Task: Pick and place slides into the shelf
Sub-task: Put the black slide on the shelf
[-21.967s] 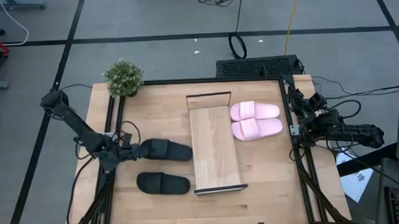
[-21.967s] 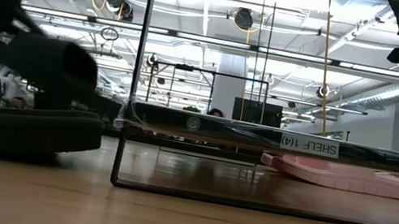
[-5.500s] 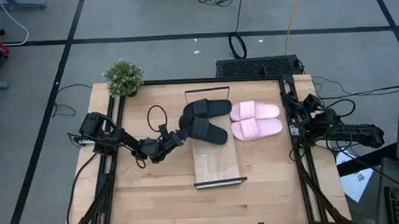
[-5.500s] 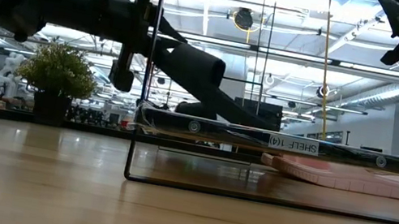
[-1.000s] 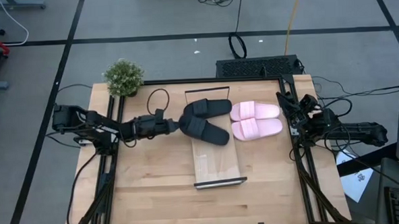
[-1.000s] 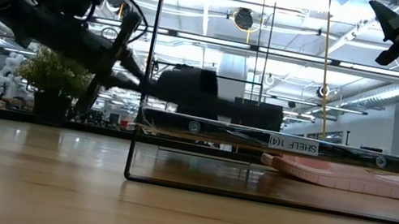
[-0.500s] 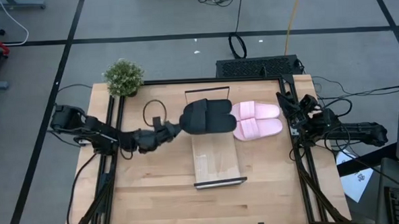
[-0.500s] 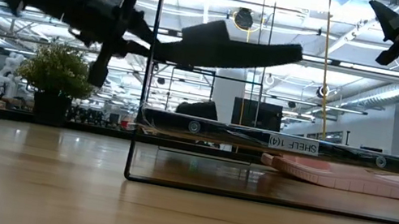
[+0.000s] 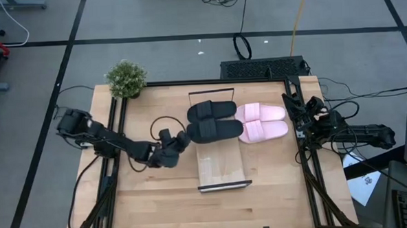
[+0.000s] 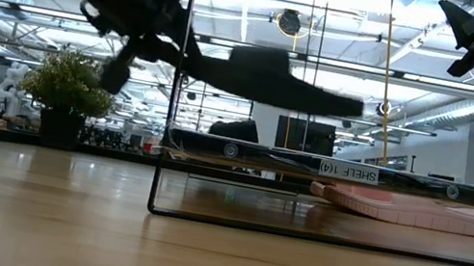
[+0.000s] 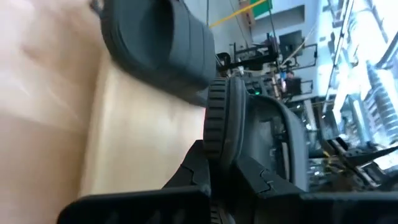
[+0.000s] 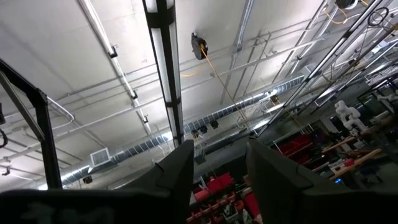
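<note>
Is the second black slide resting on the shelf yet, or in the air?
In the air. In the low view the black slide held by the left end effector hangs clear above the shelf, with open space between them.

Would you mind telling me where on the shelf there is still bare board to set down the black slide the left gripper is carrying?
The shelf is bare from the held black slide to its near dark end frame. Its far end is crowded: the other black slide lies there, and the pink slides sit beside it on the table.
</note>
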Action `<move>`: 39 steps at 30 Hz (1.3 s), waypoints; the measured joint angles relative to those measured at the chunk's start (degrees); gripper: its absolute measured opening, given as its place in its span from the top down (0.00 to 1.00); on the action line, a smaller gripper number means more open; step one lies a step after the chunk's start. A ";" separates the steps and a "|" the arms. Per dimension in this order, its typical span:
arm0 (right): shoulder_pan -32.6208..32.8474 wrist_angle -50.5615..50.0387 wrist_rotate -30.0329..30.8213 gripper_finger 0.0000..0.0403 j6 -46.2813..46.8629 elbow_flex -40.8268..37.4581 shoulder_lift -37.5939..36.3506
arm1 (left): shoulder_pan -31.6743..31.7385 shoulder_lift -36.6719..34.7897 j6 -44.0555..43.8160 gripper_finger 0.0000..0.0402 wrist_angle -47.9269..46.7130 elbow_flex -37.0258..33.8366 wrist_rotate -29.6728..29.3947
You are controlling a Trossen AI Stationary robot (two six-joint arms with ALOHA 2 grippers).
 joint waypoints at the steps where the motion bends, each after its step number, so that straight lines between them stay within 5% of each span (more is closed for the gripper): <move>1: 0.00 0.00 -0.03 0.66 0.01 0.00 0.00 | -0.25 1.65 -1.15 0.97 0.78 0.75 0.03; 12: 0.00 -0.38 -0.22 0.66 0.22 0.00 -0.02 | -1.42 13.27 -10.64 0.98 1.83 5.89 -7.30; 28: 0.00 -0.50 -0.22 0.66 0.02 0.00 -0.02 | 0.49 13.59 -19.80 0.98 -9.49 5.95 -4.47; 39: 0.00 -0.50 -0.15 0.66 -1.07 0.00 -0.02 | 4.44 13.59 -17.34 0.98 -10.56 5.93 -0.06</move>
